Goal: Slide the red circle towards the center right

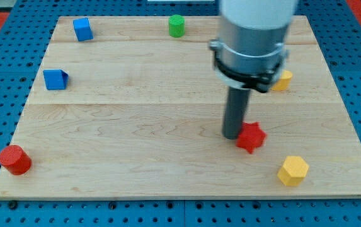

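The wooden board [167,126] is carrying everything. My tip [233,135] is touching the left side of the red star [251,137]; I have no claw, only a rod. Taking the star as landmark, the red circle [14,159], an upright cylinder with no long axis showing, is sitting far to its left, near the board's bottom-left corner. A yellow hexagon [292,171] is lying just below-right of the star.

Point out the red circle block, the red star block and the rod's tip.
red circle block [14,159]: camera view, on its round top face.
red star block [251,137]: camera view, on its top centre.
my tip [233,135]: camera view, rod's lower end, beside the star's left.
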`<act>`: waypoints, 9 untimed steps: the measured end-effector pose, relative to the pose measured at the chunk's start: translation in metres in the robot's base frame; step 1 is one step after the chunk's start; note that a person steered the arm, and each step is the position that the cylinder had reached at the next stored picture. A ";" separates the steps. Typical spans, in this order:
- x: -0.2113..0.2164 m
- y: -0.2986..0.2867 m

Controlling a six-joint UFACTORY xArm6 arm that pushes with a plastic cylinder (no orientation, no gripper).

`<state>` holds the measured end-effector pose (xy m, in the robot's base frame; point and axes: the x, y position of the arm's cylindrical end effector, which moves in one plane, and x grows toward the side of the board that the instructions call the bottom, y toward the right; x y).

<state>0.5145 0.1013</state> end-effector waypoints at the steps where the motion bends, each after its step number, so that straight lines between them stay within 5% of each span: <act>1: 0.001 0.042; 2: 0.000 0.035; 5: 0.087 -0.166; 7: 0.082 -0.406; 9: 0.050 -0.387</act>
<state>0.5644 -0.2862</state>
